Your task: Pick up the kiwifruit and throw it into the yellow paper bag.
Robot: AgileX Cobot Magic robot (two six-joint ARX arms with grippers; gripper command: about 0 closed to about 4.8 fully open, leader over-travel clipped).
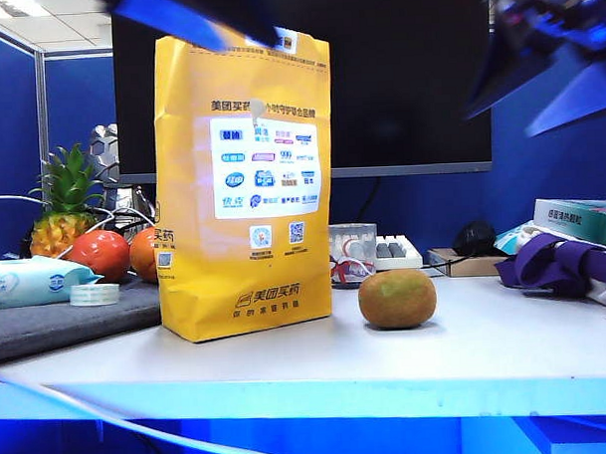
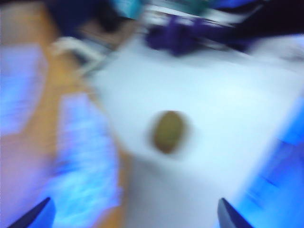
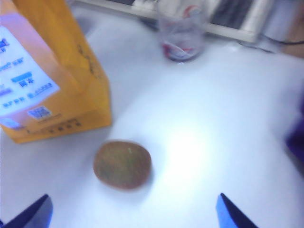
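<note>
Kiwifruit (image 1: 397, 298) oval, brown-green, fuzzy

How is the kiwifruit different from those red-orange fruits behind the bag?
The kiwifruit is dull, fuzzy brown-green; the red-orange fruits are shiny and smooth. The kiwifruit lies alone on the white table to the right of the yellow paper bag; the red-orange fruits sit on its left, beside a pineapple, one partly hidden by the bag. Both kinds are roundish and untouched.

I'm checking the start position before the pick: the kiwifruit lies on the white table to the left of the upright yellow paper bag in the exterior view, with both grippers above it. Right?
Not quite. The exterior view shows the kiwifruit to the right of the yellow paper bag, apart from it. The rest stands: the left gripper and right gripper are above it, open.
</note>
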